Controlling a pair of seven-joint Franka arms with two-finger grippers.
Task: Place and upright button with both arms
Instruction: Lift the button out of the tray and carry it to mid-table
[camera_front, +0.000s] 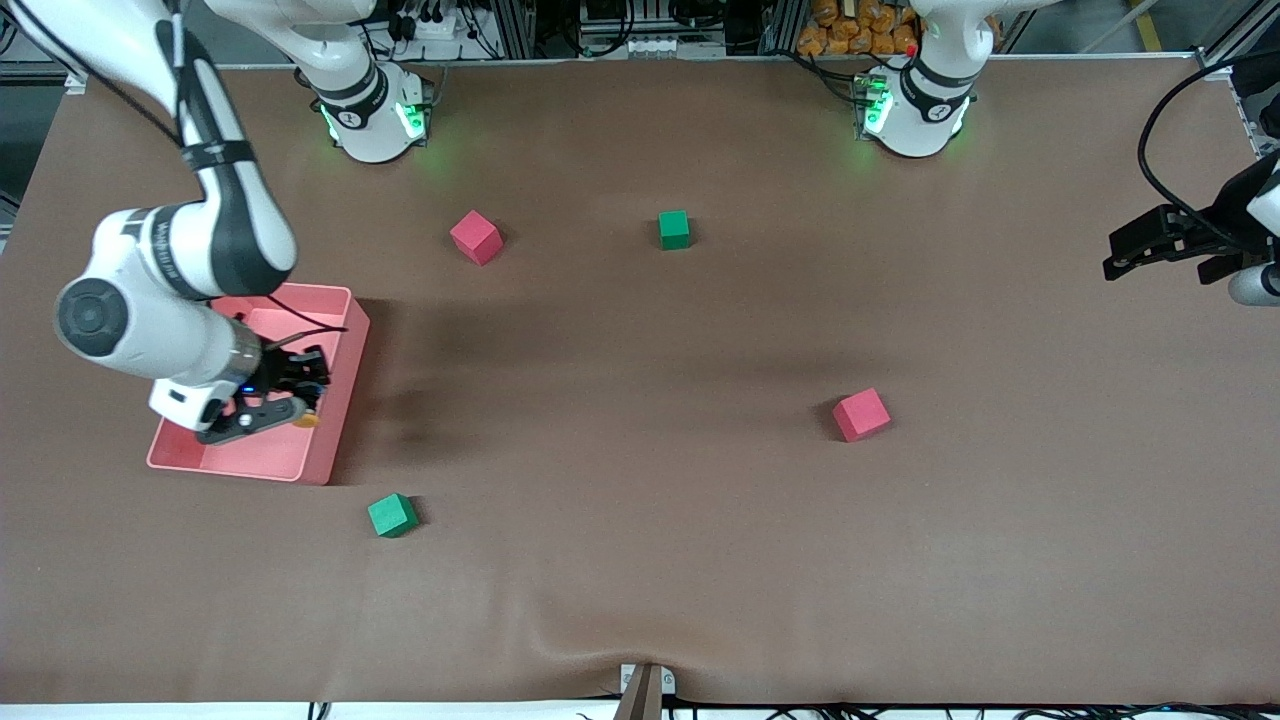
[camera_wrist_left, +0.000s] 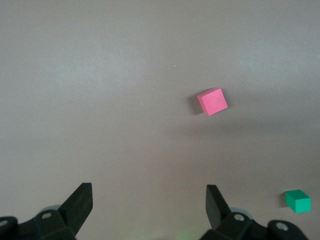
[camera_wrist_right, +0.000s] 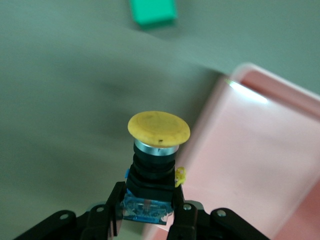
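My right gripper (camera_front: 292, 402) is over the pink tray (camera_front: 338, 420), at the tray's side nearer the front camera. It is shut on the button (camera_front: 308, 420). In the right wrist view the fingers (camera_wrist_right: 112, 207) clamp the button's black and blue body, and its round yellow-orange cap (camera_wrist_right: 159, 127) points away from the gripper (camera_wrist_right: 147, 205), over the tray's edge (camera_wrist_right: 220, 100). My left gripper (camera_front: 1115, 262) waits at the left arm's end of the table, raised above the cloth. It is open and empty, as the left wrist view (camera_wrist_left: 149, 200) shows.
A red cube (camera_front: 475, 237) and a green cube (camera_front: 674, 229) lie near the bases. Another red cube (camera_front: 861, 414) lies toward the left arm's end and shows in the left wrist view (camera_wrist_left: 212, 101). A green cube (camera_front: 392, 515) lies beside the tray, nearer the front camera.
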